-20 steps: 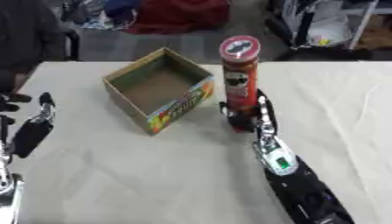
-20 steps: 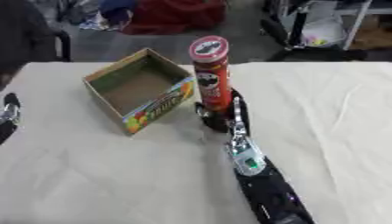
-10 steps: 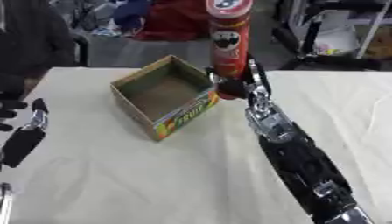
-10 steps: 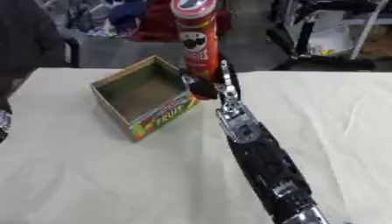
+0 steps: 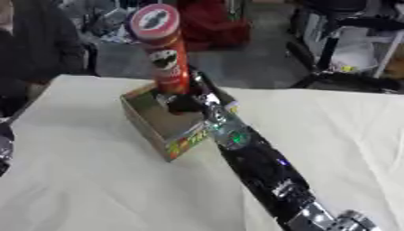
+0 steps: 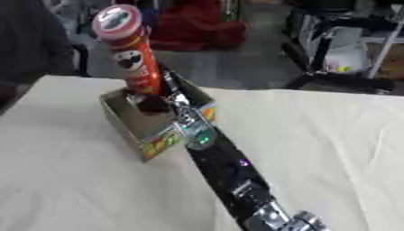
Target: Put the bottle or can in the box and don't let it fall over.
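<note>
right hand (image 5: 183,103): fingers curled round can's foot | can (image 5: 162,49): long axis near upright, top tilted a little left, held above the open box (image 5: 162,122) | left hand: barely visible at bench (image 5: 87,180) edge, cannot tell

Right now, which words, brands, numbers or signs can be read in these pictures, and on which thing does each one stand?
Red can held by the right hand: a face logo with a moustache shows on its side; no word is readable.
Can lid: a dark oval mark, blurred, not readable.
Cardboard box, front side: coloured print, too blurred to read.
Nothing else bears text that can be read.
</note>
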